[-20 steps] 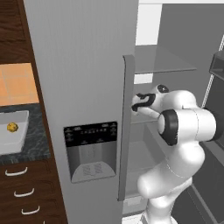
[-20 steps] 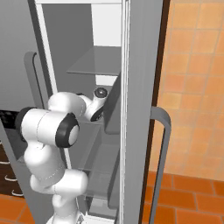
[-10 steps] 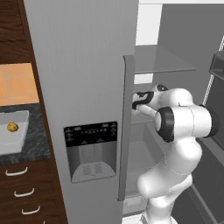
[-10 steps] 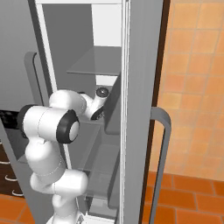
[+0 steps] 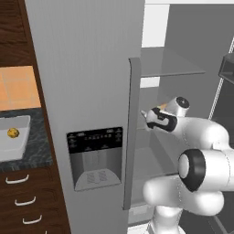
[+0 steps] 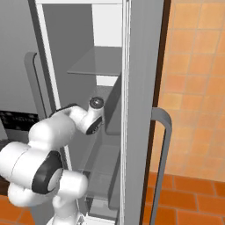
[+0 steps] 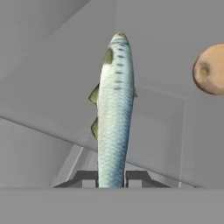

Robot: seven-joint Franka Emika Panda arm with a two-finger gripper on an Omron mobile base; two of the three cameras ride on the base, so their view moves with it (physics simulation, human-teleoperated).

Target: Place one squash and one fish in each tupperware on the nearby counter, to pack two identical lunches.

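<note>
Inside the grey fridge (image 5: 82, 68), gripper (image 7: 111, 178) clamped on a fish (image 7: 113, 109), squash (image 7: 212, 69) nearby.

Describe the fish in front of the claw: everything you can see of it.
The slim, pale silver-blue fish with a grey-green back and small olive-green fins runs lengthwise straight away from the camera in the hand view. Its skin looks finely scaled, with dark spots along the greenish edge. Its near end sits between the dark fingertips of the claw, which is shut on it. It lies inside the grey fridge interior. A tan rounded squash lies apart from it, to the right in that view.
</note>
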